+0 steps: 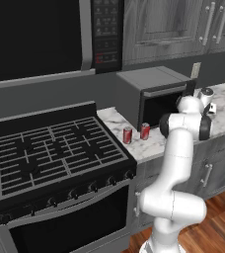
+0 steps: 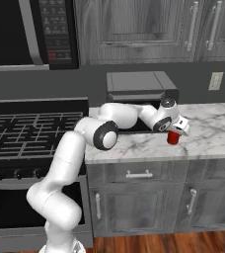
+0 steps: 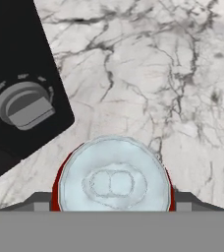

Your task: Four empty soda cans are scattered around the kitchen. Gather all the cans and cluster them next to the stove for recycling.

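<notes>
In the right base view, the gripper (image 2: 176, 129) is seen at centre right, lowered over a soda can (image 2: 172, 138) standing on the marble counter (image 2: 213, 133) before the countertop oven (image 2: 139, 89). In the hand view, the can's silver top (image 3: 115, 179) sits at bottom centre between the jaws, which are closed on its sides. Two more cans (image 1: 128, 135) (image 1: 144, 131) stand beside the stove (image 1: 55, 148).

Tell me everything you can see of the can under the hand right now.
The soda can is a small red cylinder with a silver top and an oval stamped opening, looking like metal. It stands upright on the white marble counter, just right of the dark countertop oven. The gripper sits over it with the jaws down either side of it; whether they press it I cannot tell.
</notes>
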Robot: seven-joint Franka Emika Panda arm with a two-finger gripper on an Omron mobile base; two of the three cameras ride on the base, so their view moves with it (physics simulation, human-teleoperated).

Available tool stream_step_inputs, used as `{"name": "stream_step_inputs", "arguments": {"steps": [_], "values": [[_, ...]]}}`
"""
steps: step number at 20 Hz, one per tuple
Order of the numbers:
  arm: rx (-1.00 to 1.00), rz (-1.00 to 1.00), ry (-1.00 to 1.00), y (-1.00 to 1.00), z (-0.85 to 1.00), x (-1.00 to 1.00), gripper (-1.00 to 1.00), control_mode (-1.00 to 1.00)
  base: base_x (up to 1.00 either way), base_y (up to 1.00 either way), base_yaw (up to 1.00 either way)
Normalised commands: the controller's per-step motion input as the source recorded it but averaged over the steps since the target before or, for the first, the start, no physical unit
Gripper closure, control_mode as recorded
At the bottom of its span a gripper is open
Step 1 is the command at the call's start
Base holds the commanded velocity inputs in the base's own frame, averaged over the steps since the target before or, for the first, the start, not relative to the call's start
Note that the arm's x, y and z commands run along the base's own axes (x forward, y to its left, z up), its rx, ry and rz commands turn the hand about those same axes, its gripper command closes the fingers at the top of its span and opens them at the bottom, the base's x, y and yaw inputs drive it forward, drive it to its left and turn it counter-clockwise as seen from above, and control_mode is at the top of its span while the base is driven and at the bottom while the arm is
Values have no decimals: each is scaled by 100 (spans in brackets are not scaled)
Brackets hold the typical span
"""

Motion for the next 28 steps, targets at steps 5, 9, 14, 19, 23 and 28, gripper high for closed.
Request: {"name": "stream_step_inputs", "arguments": {"steps": [5,9,14,19,23,28], "values": [[0,0,-1,33,5,-27,100,-100,0,0,0],[0,0,0,37,2,-23,100,-100,0,0,0],[0,0,-2,38,2,-26,100,-100,0,0,0],[0,0,-8,39,1,-27,100,-100,0,0,0],[0,0,-8,38,8,-20,100,-100,0,0,0],[0,0,-4,38,9,-19,100,-100,0,0,0]]}}
